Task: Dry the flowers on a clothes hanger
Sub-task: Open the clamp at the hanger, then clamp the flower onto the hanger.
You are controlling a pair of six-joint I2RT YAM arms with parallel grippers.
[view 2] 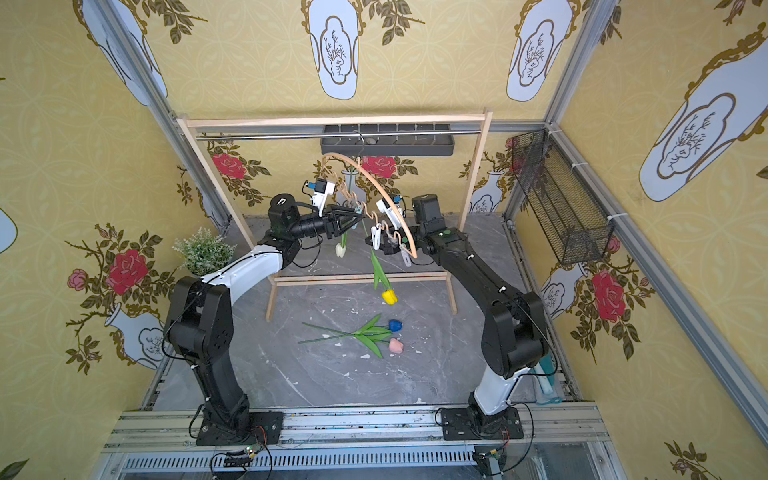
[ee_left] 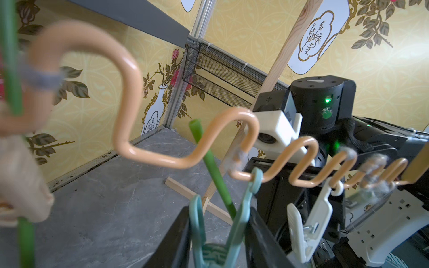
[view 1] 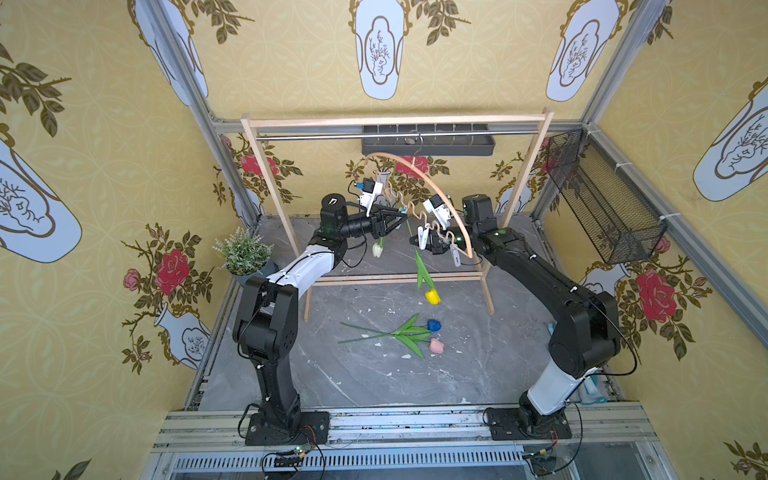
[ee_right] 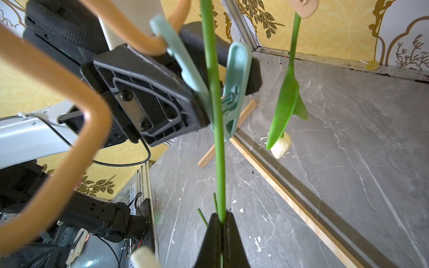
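I count four flowers in all: a white flower (view 1: 377, 249) and a yellow flower (view 1: 432, 296) hanging, and a blue flower (view 1: 433, 325) and a pink flower (view 1: 436, 345) lying on the surface (view 1: 374, 386) at six o'clock from the one hanger (ee_left: 131, 79). There are four pegs: one light-blue peg (ee_left: 197, 227), two white pegs (view 1: 423, 239) (view 1: 456, 255) and one beige peg (ee_right: 304, 7). One potted plant (view 1: 243, 253) stands at ten o'clock.

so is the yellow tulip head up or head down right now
head down: the yellow tulip hangs with its bloom lowest, stem rising toward the clothes hanger, pinched in the right hand

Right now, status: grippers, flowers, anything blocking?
Left gripper squeezing blue peg; right gripper shut on yellow tulip. White tulip hung; blue tulip, pink tulip on table. Nothing blocking.
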